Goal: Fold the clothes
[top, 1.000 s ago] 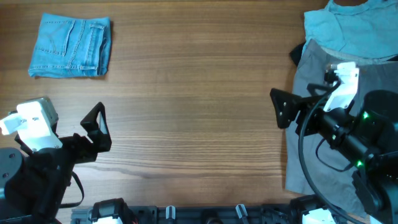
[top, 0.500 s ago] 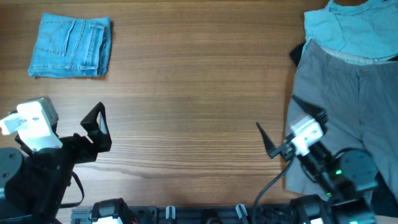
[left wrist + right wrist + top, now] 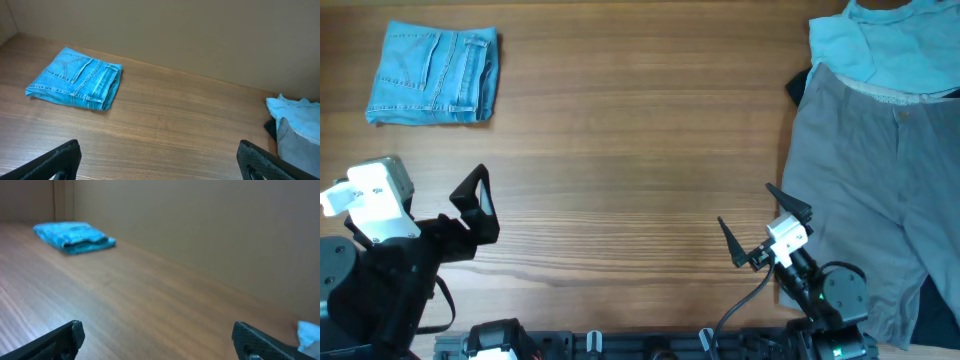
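At the far left corner of the table [image 3: 640,120], the folded jeans [image 3: 433,74] lie flat, well apart from the 2 grippers. The left gripper [image 3: 485,205] is the nearer one, its fingers apart and empty. The right gripper [image 3: 743,202] is spread wide, holding nothing.

A robot lab bench, by the look of it — a wood-grain table [image 3: 620,150] boxed by plain beige walls [image 3: 200,35] (a left arm [image 3: 380,280] and a right arm [image 3: 830,295] stand at its near edge).

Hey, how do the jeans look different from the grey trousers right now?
The jeans are light blue denim; the grey trousers are plain grey. The jeans are folded into a compact rectangle, while the grey trousers lie spread out. Both rest on the table.
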Robot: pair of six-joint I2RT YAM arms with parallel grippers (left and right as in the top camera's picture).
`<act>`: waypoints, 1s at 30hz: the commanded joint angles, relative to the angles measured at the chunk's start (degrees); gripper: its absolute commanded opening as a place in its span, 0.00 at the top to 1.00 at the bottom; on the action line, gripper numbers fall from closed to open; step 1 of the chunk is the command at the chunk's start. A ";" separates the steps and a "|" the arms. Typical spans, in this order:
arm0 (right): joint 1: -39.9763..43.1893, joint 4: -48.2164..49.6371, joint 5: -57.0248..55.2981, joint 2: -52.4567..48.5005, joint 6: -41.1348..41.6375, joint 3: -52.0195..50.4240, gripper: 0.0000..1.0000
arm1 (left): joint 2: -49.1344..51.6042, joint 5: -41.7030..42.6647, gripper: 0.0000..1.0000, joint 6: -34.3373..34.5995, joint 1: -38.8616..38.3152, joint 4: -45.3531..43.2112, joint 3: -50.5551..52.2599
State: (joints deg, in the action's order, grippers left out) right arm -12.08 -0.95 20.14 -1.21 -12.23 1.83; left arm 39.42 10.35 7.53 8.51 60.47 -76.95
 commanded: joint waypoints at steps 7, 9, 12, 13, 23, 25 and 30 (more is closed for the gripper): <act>-0.28 1.79 0.72 0.94 1.81 -1.11 0.00 | -0.11 -0.35 0.00 -1.33 0.07 -0.13 0.15; -0.28 1.79 0.72 0.94 1.81 -1.11 0.00 | -0.11 -0.35 0.00 -1.33 0.07 -0.13 0.15; -0.28 1.79 0.72 0.94 1.81 -1.11 0.00 | -0.11 -0.35 0.00 -1.33 0.07 -0.13 0.15; -0.28 1.79 0.72 0.94 1.84 -1.11 0.00 | -0.11 -0.35 0.00 -1.33 0.07 -0.13 0.15; -0.28 1.79 0.72 0.94 1.81 -1.11 0.00 | -0.11 -0.35 0.00 -1.31 0.07 -0.13 0.15; -0.28 1.79 0.72 0.94 1.81 -1.11 0.00 | -0.11 -0.37 0.00 -1.33 0.04 -0.02 0.17; -0.28 1.79 0.72 0.94 1.81 -1.11 0.00 | -0.57 -1.90 0.00 -2.16 -0.35 -5.09 1.46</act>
State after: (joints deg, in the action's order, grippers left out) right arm -12.08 0.49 20.14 -1.10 -11.55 1.19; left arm 39.42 9.39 7.01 8.51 59.92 -76.82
